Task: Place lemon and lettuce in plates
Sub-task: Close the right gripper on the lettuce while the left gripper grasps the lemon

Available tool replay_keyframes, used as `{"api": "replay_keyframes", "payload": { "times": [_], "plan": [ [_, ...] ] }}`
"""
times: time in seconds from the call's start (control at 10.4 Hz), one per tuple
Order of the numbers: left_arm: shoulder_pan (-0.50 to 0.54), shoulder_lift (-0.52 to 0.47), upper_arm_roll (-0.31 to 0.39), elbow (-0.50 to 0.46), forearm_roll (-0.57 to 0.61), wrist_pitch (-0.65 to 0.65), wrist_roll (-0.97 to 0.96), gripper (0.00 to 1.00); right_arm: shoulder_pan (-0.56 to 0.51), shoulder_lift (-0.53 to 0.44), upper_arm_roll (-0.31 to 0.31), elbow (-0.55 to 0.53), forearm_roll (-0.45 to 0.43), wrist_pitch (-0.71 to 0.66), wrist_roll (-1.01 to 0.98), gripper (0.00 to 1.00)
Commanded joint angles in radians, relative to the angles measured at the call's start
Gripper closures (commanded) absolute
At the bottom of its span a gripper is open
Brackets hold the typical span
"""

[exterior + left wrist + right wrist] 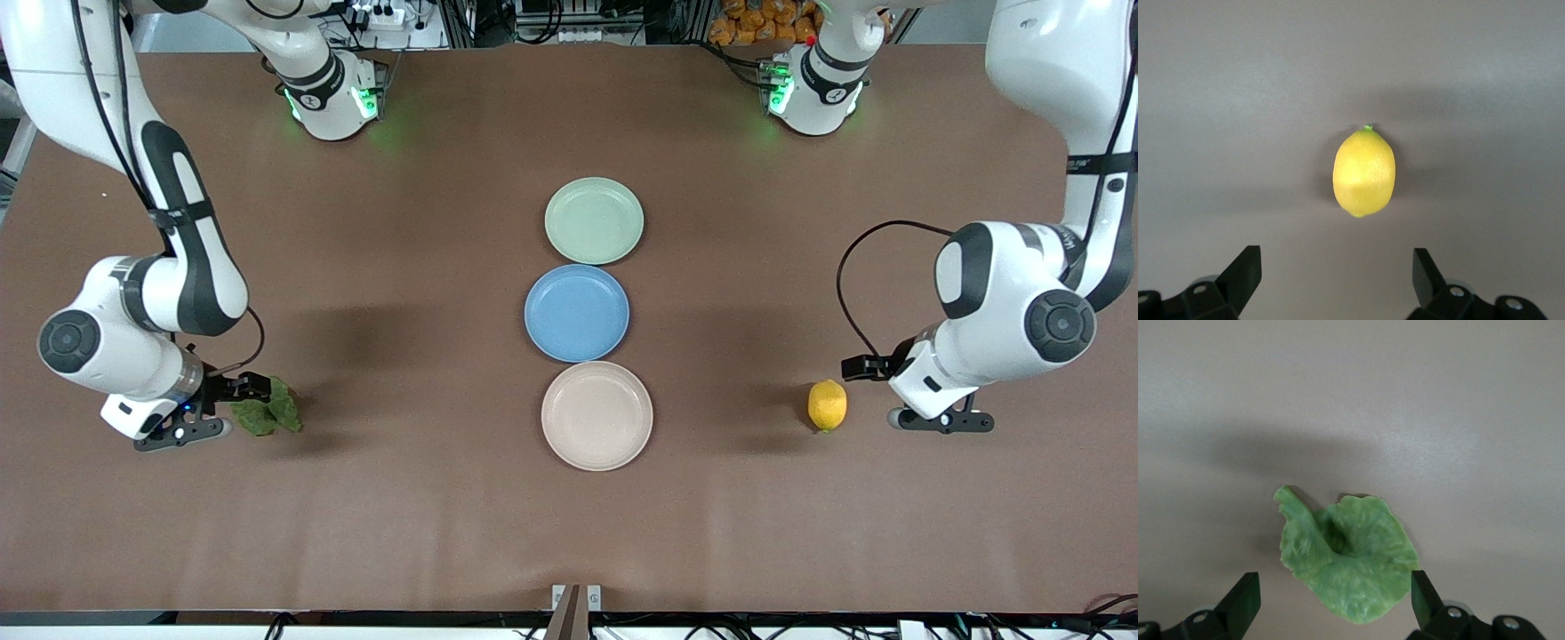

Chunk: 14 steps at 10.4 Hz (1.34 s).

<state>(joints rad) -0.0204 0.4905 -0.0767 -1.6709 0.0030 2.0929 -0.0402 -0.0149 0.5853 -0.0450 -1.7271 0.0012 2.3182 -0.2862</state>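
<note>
The yellow lemon point(827, 405) lies on the brown table toward the left arm's end. My left gripper point(941, 420) hangs well above the table beside it, open and empty. In the left wrist view the lemon point(1364, 172) lies just ahead of the spread fingers of the left gripper point(1337, 280). The green lettuce point(267, 411) lies toward the right arm's end. My right gripper point(178, 434) is low beside it, open. In the right wrist view the lettuce point(1348, 560) reaches in between the right gripper's point(1335, 593) open fingers. The mint green plate point(594, 220) and the beige-pink plate point(597, 415) are empty.
A blue plate point(576, 312) sits between the two other plates in a row down the table's middle. The brown table point(409, 498) is bare around the lemon and the lettuce. Both arm bases stand along the table's edge farthest from the front camera.
</note>
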Motion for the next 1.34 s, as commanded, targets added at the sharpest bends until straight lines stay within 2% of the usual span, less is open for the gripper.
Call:
{"api": "replay_keyframes", "payload": {
  "times": [0.0,0.57,1.25],
  "plan": [
    [0.005,0.031,-0.005,-0.016,0.008,0.068,0.016,0.0,-0.007,0.05,0.013,0.021,-0.009,0.013,-0.014,0.0],
    [-0.01,0.135,-0.006,-0.012,0.005,0.174,0.003,0.0,-0.011,0.111,0.014,0.018,-0.004,0.104,-0.019,0.0],
    [-0.026,0.223,-0.005,-0.019,0.005,0.308,0.002,0.0,-0.03,0.146,0.014,0.02,0.008,0.102,-0.017,0.0]
  ]
}}
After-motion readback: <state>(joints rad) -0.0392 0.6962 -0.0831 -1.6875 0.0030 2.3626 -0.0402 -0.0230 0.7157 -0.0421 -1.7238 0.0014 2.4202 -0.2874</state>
